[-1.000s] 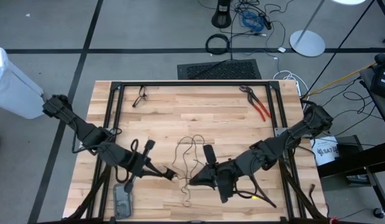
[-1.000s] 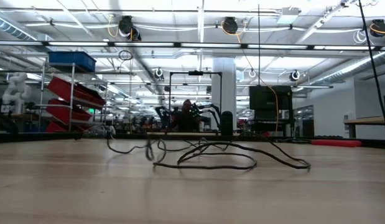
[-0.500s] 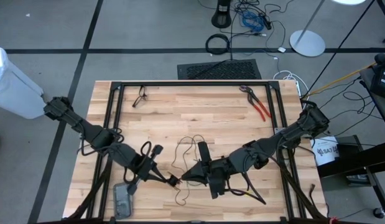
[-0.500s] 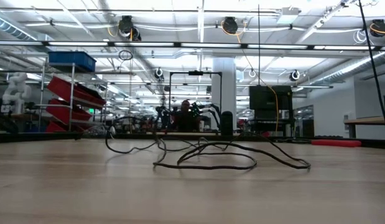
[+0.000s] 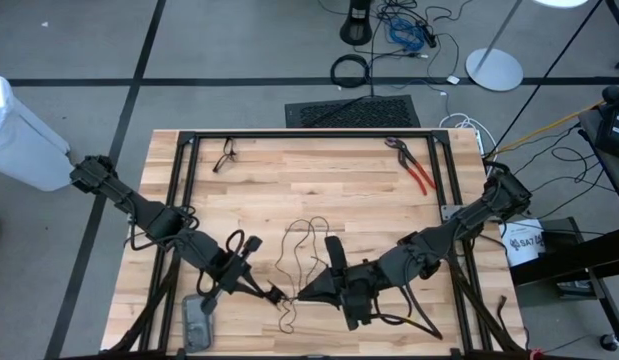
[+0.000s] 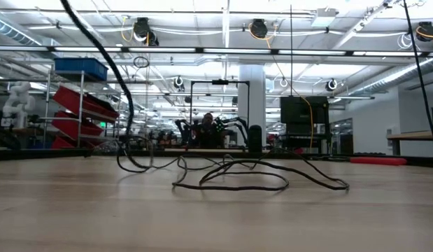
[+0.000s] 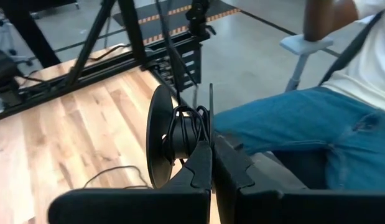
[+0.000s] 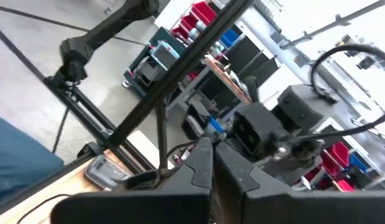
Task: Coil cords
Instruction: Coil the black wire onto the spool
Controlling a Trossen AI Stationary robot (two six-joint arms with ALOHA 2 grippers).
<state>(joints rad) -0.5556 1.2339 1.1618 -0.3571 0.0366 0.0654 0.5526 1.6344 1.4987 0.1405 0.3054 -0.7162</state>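
The thin black cord (image 5: 301,243) lies in loose loops on the wooden table, near its middle; the low view shows it as flat loops (image 6: 233,178). Its tail (image 5: 286,322) curls toward the near edge. My left gripper (image 5: 276,296) and my right gripper (image 5: 300,292) meet tip to tip above the table's near part, both shut. In the left wrist view a bunch of cord loops (image 7: 190,126) sits at my left gripper's (image 7: 211,152) tips, wound around a black spool. My right gripper (image 8: 212,152) faces the left arm's wrist. My left gripper holds the black spool of cord at its fingertips, coming in slanting downward from the table's left. The rest of the cord trails slack onto the table. My right gripper is shut with a cord strand (image 8: 160,149) rising right beside its fingertips; I cannot tell whether it grips that strand.
Red-handled pliers (image 5: 415,170) lie at the far right, a small black object (image 5: 225,156) at the far left, a grey device (image 5: 197,322) at the near left corner. A black frame (image 5: 309,133) rims the table. A person in jeans (image 7: 304,130) sits beyond the near edge.
The cord's loops have shifted a little toward the table's left, and its tail has slid the same way. In the low view the cord's left part has risen off the table into a standing loop, and the cord now runs up out of view at the upper left.
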